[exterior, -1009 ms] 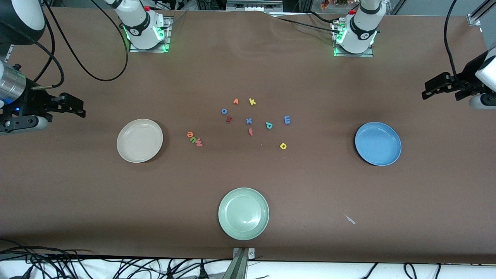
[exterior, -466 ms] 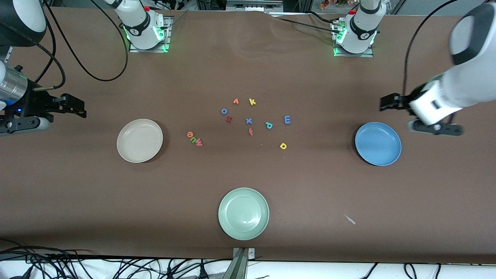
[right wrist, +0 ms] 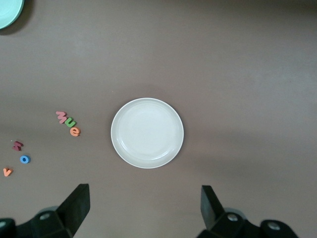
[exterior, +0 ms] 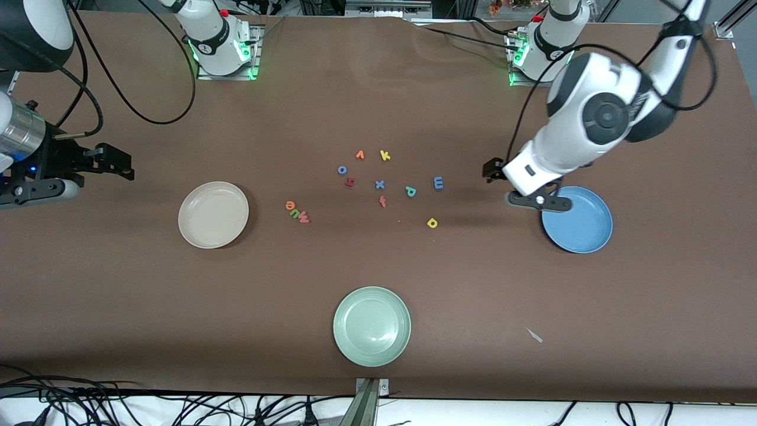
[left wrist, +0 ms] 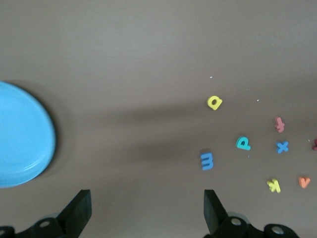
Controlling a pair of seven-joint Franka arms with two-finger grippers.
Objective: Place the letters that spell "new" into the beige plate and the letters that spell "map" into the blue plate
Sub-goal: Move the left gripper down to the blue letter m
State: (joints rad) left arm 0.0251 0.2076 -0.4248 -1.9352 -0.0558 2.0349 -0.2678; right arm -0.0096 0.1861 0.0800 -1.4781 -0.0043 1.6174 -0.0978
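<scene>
The orange e (exterior: 290,206), green n (exterior: 296,213) and pinkish w (exterior: 304,219) lie in a row beside the beige plate (exterior: 213,214), which holds nothing. The blue m (exterior: 438,183), teal p (exterior: 410,191) and yellow a (exterior: 432,223) lie mid-table. The blue plate (exterior: 582,222) is bare too. My left gripper (exterior: 492,170) hangs open over the table between the m and the blue plate. My right gripper (exterior: 121,164) waits open over the right arm's end of the table. In the wrist views the left gripper (left wrist: 147,213) and right gripper (right wrist: 144,210) hold nothing.
A pale green plate (exterior: 371,326) sits nearest the front camera. Other letters lie among the task's own: an orange v (exterior: 359,155), yellow k (exterior: 385,155), blue o (exterior: 342,170), dark red letter (exterior: 349,183), blue x (exterior: 379,184) and pink f (exterior: 382,202).
My left arm has swung in from its end of the table, past the blue plate, toward the letters. The right arm has hardly moved. No letter has shifted.
</scene>
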